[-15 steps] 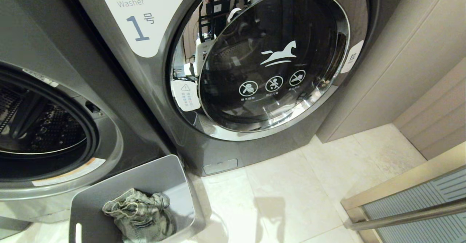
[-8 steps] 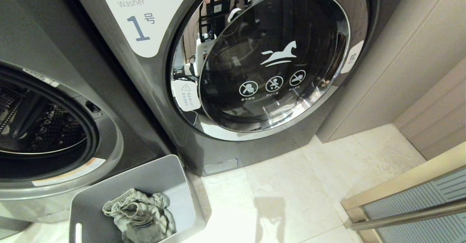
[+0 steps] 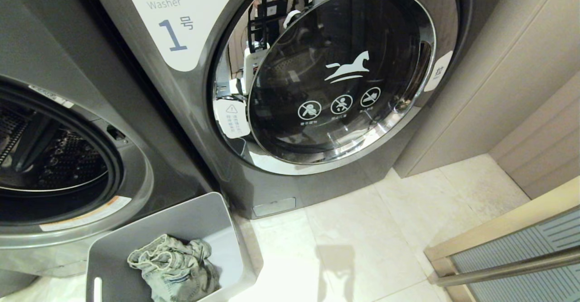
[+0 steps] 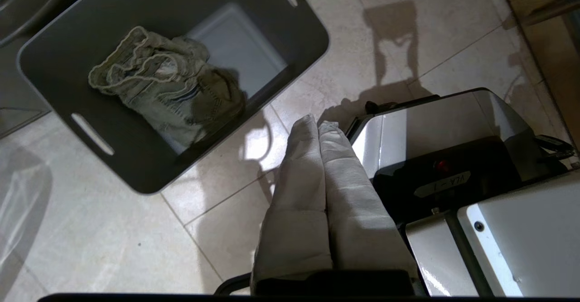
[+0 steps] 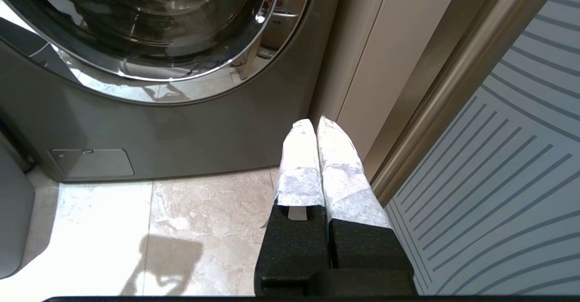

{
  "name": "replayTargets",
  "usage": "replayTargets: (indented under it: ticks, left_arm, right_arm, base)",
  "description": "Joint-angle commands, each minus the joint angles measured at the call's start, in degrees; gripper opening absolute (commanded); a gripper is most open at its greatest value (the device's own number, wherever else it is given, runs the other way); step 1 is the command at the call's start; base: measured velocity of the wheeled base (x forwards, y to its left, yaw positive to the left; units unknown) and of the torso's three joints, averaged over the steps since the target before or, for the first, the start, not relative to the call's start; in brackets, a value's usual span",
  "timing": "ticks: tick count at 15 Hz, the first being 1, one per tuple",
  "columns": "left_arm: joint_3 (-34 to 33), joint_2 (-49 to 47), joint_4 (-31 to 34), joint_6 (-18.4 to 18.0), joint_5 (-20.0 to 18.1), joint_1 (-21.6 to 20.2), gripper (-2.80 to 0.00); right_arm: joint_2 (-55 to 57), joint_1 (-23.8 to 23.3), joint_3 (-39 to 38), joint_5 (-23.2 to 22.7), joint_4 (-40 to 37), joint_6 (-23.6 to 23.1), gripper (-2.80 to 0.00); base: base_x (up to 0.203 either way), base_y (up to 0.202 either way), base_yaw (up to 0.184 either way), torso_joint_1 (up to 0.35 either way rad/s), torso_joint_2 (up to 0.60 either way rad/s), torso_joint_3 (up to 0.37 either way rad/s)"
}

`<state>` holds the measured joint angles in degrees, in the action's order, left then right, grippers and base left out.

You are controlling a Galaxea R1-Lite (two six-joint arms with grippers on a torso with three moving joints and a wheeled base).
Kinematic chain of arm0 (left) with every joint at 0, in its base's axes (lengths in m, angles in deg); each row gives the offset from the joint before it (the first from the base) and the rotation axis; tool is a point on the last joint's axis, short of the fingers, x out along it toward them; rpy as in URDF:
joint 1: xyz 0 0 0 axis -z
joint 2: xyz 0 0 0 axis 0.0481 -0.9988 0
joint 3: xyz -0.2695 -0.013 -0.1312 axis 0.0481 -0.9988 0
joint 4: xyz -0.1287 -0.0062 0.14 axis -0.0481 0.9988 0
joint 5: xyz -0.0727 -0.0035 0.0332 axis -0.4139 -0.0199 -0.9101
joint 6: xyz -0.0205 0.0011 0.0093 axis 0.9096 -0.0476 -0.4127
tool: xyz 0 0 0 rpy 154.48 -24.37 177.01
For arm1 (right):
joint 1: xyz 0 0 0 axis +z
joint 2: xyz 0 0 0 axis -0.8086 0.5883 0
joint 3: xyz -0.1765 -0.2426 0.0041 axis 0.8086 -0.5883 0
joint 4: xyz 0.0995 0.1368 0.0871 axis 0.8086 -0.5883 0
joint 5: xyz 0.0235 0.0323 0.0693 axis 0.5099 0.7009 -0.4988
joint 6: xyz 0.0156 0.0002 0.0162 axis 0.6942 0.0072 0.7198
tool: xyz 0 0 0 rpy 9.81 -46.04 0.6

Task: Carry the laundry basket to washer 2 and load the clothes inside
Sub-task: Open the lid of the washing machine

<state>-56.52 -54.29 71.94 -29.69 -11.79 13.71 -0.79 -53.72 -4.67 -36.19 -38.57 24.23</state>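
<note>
The grey laundry basket (image 3: 181, 216) stands on the floor at the lower left of the head view, in front of a washer (image 3: 59, 157) whose round drum mouth is open; that washer's number is out of view. The clothes (image 3: 174, 268), a crumpled piece of pale denim, lie in the basket. In the left wrist view the basket (image 4: 90, 30) and clothes (image 4: 158, 80) show from above. My left gripper (image 4: 317, 123) is shut and empty, over the floor tiles beside the basket and apart from it. My right gripper (image 5: 315, 123) is shut and empty, low by the wall.
Washer 1 (image 3: 344, 75) fills the middle with its glass door closed. A beige wall panel (image 3: 512, 66) stands to its right, and a ribbed glass door with a metal rail (image 3: 507, 266) at the lower right. My white and black base (image 4: 453, 157) is next to the left gripper.
A dark shadow that lay over the basket's inside beside the clothes has lifted. Basket, clothes and washers stay where they were.
</note>
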Motion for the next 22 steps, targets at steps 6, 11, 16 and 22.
replayTargets:
  ticks: [6, 11, 16, 22]
  left_arm:
    - [-27.23, 11.6, -27.17, 0.1, 4.69, 1.34, -2.8]
    - [-26.82, 12.54, -28.52, 0.87, 5.5, -4.84, -2.8]
    - [-26.81, 10.23, -28.56, 0.94, 5.74, -6.9, -2.8]
    - [-26.81, 17.84, -25.88, -1.85, 5.13, -9.2, -2.8]
  right_arm:
    - [0.02, 0.02, -2.29, 0.06, 0.11, 0.01, -2.8]
    - [0.08, 0.02, -2.29, 0.04, 0.11, 0.59, -2.8]
    - [0.04, 0.02, -2.29, 0.36, 0.35, 8.23, -2.8]
    - [0.0, 0.02, -2.29, 0.67, 0.38, 8.63, -2.8]
  base:
    - [0.0, 0.0, 0.0, 0.0, 0.0, 0.0]
    - [0.0, 0.0, 0.0, 0.0, 0.0, 0.0]
    - [0.0, 0.0, 0.0, 0.0, 0.0, 0.0]
    - [0.0, 0.0, 0.0, 0.0, 0.0, 0.0]
